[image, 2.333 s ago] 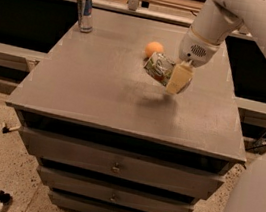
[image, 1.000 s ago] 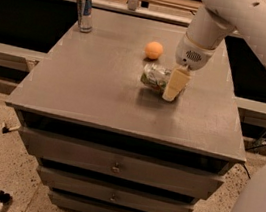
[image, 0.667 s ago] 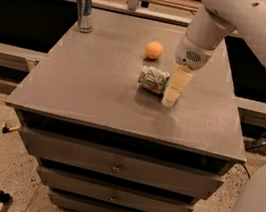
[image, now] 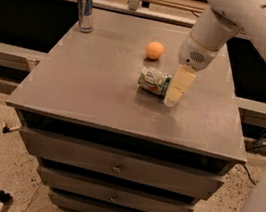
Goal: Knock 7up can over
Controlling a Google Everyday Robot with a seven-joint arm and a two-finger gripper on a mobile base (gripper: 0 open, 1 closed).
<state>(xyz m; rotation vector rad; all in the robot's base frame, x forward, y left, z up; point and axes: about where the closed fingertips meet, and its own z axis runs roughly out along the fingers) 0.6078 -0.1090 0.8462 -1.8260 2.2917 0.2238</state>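
The 7up can (image: 154, 80), white and green with reddish marks, lies on its side on the grey cabinet top (image: 95, 86), just right of the middle. My gripper (image: 174, 94) points down right beside the can's right end, its cream fingers (image: 178, 85) close to or touching it. The white arm reaches in from the upper right.
An orange ball (image: 154, 50) sits behind the can. A taller slim silver and blue can (image: 84, 10) stands upright at the back left corner. The cabinet has drawers below the top. A counter with objects runs along the back.
The can was held tilted above the top; now it lies on its side on the surface. The gripper has opened and is now slightly right of the can.
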